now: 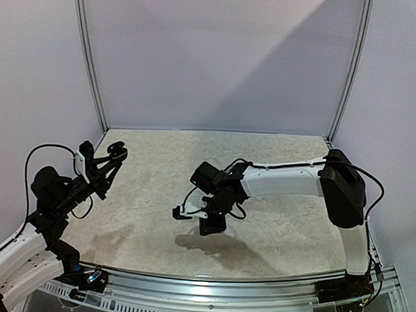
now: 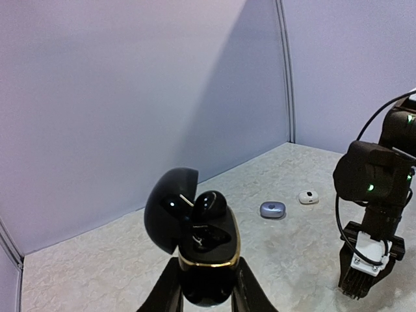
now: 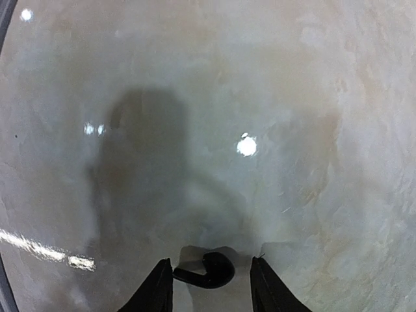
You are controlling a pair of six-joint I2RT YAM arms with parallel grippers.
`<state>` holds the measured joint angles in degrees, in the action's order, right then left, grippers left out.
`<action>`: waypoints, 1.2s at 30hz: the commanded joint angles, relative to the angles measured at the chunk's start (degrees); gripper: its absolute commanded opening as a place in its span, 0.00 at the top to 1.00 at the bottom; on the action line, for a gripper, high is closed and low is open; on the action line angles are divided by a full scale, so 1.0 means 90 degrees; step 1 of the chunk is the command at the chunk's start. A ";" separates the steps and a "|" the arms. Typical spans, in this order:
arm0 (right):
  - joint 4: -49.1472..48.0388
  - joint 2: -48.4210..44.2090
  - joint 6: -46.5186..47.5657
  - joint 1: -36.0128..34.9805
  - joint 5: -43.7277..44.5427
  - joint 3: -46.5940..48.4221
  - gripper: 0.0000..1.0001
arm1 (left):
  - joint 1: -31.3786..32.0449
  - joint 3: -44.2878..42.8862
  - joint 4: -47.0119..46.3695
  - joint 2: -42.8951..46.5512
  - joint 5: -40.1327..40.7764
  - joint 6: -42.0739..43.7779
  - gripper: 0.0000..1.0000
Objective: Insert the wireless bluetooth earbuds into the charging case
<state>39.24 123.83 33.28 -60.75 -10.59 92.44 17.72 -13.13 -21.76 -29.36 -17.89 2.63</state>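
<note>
Black and shiny, the charging case (image 2: pixel 207 286) sits pinched tight between the two fingers of the left gripper (image 2: pixel 207 268), right at their tips. Its lid (image 2: pixel 168 209) is flipped open and leans to the left of the fingers. One dark earbud (image 2: pixel 209 205) sits in the top of the case, and the pocket next to it looks dark, so I cannot tell what is in it. Past the left gripper and a bit to its right, a small grey-blue earbud case and a small white earbud case lie near each other on the stone-look table (image 2: pixel 130 260). Further right hangs the right gripper (image 2: pixel 365 281), pointing down, up off the table. Seen from its own camera, the right gripper (image 3: pixel 210 260) has a second earbud (image 3: pixel 209 272), also black, between its fingers. The thin end touches the left finger (image 3: pixel 156 289), and a little gap shows by the right finger (image 3: pixel 268 289). Below it, the table shows the gripper's dark shadow (image 3: pixel 146 175).
</note>
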 commanded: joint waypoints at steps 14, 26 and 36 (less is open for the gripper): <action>0.0335 -0.0152 -0.1522 0.0590 -0.0509 0.0660 0.64 | -0.0111 0.0091 0.0088 -0.0048 -0.0122 0.0067 1.00; 0.0211 -0.0163 -0.3009 0.0593 -0.0798 -0.0020 0.58 | -0.0111 0.0100 0.0093 -0.0106 -0.0189 0.0059 1.00; 0.0076 -0.0085 -0.4122 0.0501 -0.0826 -0.0090 0.63 | -0.0112 0.0101 0.0093 -0.0107 -0.0213 0.0049 1.00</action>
<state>40.25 124.01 1.21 -55.35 -17.43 91.11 17.56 -13.13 -21.56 -30.13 -19.11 2.85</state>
